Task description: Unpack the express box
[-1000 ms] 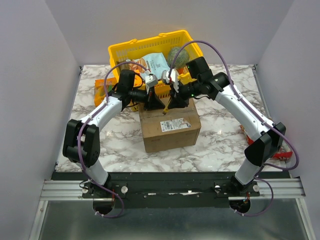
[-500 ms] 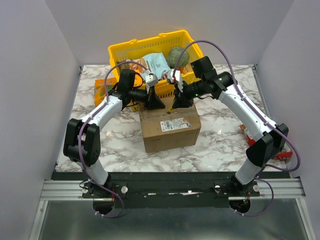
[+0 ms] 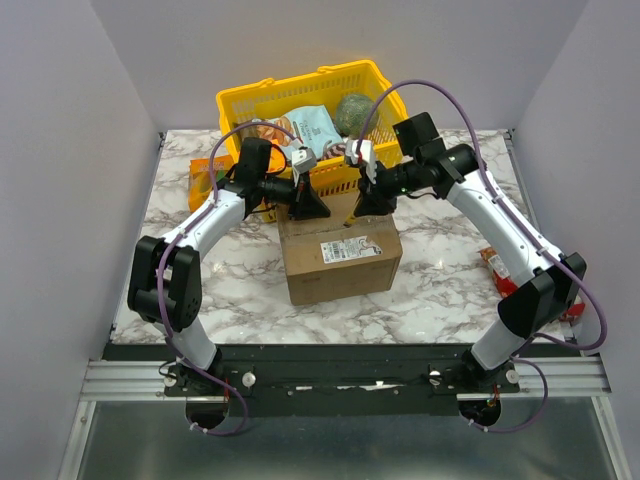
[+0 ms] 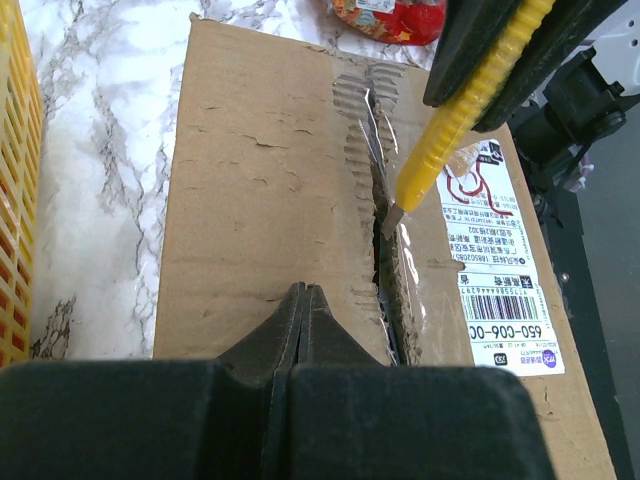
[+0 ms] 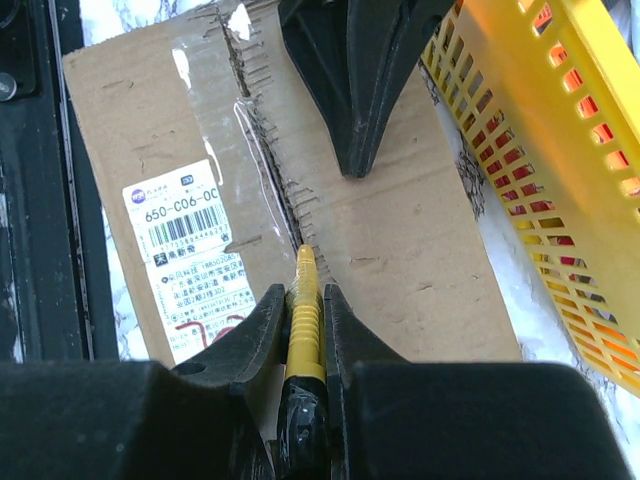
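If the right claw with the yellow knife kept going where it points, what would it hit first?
Most likely the express box: the yellow cutter in the right gripper aims its tip at the torn top seam. The shut left gripper lies just beyond.

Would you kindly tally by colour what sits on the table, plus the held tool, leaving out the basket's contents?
Yellow: 2, the basket and the knife in the right gripper.
Brown: 1, the cardboard box.
Orange: 1, the small box.
Red: 1, the packet in plain view.
Total: 5.
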Tool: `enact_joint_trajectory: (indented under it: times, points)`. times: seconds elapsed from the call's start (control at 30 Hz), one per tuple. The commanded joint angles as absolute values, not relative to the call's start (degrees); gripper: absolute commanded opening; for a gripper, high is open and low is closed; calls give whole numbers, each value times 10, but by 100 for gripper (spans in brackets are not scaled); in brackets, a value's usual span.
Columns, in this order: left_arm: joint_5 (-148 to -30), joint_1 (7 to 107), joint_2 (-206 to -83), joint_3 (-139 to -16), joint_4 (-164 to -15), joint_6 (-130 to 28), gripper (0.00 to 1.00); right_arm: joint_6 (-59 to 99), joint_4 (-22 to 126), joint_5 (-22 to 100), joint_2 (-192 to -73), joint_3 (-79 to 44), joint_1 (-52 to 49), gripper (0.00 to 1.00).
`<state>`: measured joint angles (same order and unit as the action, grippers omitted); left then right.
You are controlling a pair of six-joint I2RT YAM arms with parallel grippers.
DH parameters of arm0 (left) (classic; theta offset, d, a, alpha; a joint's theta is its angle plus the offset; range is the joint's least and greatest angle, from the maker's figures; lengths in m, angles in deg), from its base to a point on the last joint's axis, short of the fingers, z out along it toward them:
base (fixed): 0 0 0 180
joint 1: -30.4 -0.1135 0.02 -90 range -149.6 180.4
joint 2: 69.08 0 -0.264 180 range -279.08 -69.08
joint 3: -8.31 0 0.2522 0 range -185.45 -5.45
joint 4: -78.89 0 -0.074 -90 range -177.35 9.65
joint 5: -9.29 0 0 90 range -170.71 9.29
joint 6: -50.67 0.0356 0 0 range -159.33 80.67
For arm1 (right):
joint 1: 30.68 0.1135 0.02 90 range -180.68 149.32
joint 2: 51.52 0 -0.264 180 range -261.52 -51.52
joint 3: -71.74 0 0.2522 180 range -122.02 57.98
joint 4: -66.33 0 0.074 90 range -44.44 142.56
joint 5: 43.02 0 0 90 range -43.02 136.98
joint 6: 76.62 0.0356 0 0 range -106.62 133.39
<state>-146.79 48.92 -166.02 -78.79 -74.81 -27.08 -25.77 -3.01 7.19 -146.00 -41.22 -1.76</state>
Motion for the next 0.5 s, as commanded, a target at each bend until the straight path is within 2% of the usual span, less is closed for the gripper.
enact_joint_trajectory:
  times: [0.0, 0.47]
  points:
    - [-1429, 494, -1688, -781, -699, -246, 0, -275, -61, 87, -1443, -405, -30, 0]
    - [-1428, 494, -1689, -782, -690, -236, 0, -289, -87, 93, -1428, -395, -56, 1]
